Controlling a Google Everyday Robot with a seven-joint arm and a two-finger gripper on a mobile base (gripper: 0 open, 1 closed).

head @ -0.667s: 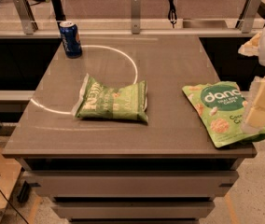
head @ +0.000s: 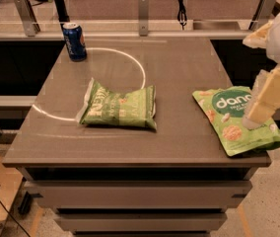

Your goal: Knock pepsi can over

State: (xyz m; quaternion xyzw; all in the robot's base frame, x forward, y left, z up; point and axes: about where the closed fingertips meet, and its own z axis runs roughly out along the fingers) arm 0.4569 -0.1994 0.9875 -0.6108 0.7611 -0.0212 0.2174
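Observation:
The pepsi can (head: 74, 41) stands upright at the far left corner of the grey-brown table (head: 179, 68); it is dark blue with a silver top rim. My gripper (head: 264, 105) hangs at the right edge of the view, over the right-hand green bag, far from the can. It is cream-coloured and points down toward the table's right side.
A green snack bag (head: 118, 107) lies flat in the middle of the table. A second green bag (head: 236, 120) lies at the right front corner, partly over the edge. A white arc line (head: 140, 63) curves across the tabletop. A rail with metal posts (head: 142, 6) runs behind.
The gripper has shifted slightly at the right edge. The can and both bags have not moved.

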